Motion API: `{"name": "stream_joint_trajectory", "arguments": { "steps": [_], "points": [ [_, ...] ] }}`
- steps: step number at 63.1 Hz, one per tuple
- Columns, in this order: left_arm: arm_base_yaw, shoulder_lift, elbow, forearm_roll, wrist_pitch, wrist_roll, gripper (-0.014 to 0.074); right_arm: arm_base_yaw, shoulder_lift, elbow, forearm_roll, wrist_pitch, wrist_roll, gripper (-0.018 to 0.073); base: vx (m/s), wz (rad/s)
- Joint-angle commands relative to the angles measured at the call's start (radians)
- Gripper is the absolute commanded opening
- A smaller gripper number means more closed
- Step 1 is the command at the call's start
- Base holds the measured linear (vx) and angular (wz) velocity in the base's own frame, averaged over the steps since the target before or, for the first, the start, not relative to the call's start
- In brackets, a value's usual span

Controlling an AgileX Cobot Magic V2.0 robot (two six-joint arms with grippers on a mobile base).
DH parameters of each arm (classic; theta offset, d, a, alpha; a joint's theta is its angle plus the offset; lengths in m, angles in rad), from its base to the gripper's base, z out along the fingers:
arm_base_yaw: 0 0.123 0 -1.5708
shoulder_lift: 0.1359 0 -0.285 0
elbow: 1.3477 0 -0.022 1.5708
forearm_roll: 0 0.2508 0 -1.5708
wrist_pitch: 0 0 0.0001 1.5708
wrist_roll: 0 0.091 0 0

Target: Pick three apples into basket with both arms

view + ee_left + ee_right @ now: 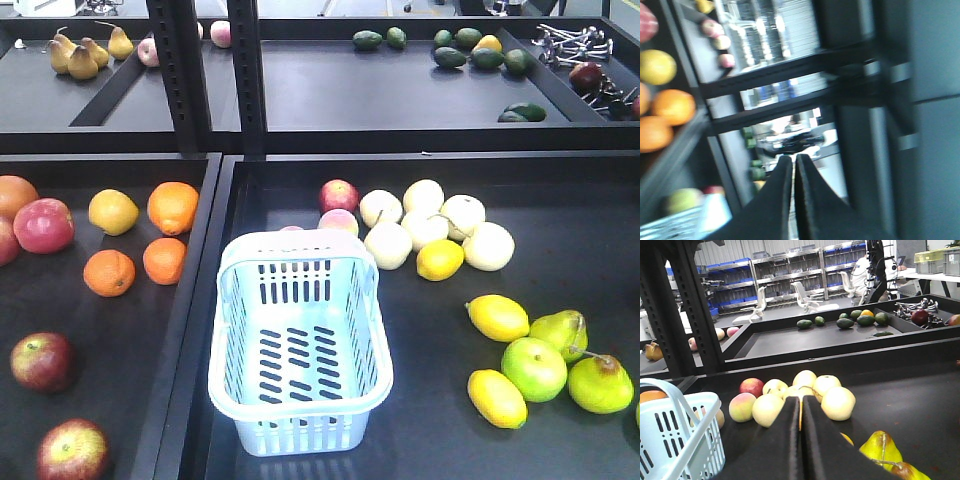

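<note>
The pale blue basket (300, 402) stands empty at the front of the right tray; its corner also shows in the right wrist view (687, 407). Two dark red apples lie at the front of the left tray (42, 360) (72, 450). Another red apple (338, 195) sits behind the basket and appears in the right wrist view (751, 387). Neither gripper shows in the front view. My left gripper (792, 160) is shut on nothing and points at the rack posts; that view is blurred. My right gripper (801, 400) is shut, empty, and aimed at the pale fruit pile.
Oranges (172, 207) and a pinkish-red apple (43, 225) lie in the left tray. Pale round fruit (425, 225), lemons (497, 317), a green apple (533, 368) and pears (600, 383) fill the right tray. A raised divider (205, 250) separates the trays. Rack posts (180, 75) stand behind.
</note>
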Motion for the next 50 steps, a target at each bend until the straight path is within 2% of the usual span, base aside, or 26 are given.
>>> {"name": "stream_joint_trajectory", "arguments": {
  "steps": [1,11,26,33,50],
  "points": [
    [-0.003,-0.015,-0.117,-0.024,-0.048,0.062,-0.0006,-0.007,-0.013,0.014,-0.012,-0.077,-0.004,-0.0004,0.0,0.0],
    [-0.003,0.022,-0.286,-0.027,0.033,0.305,-0.0006,-0.007,-0.013,0.014,-0.012,-0.077,-0.004,-0.0004,0.0,0.0],
    [-0.003,0.233,-0.516,-0.041,0.315,0.628,-0.0006,-0.007,-0.013,0.014,-0.012,-0.077,-0.004,-0.0004,0.0,0.0],
    [-0.003,0.371,-0.603,-0.109,0.438,0.823,-0.0006,-0.007,-0.013,0.014,-0.012,-0.077,-0.004,-0.0004,0.0,0.0],
    [-0.003,0.722,-0.765,-0.346,0.674,1.42,0.0006,-0.007,-0.013,0.014,-0.012,-0.077,-0.004,-0.0004,0.0,0.0]
  ]
}}
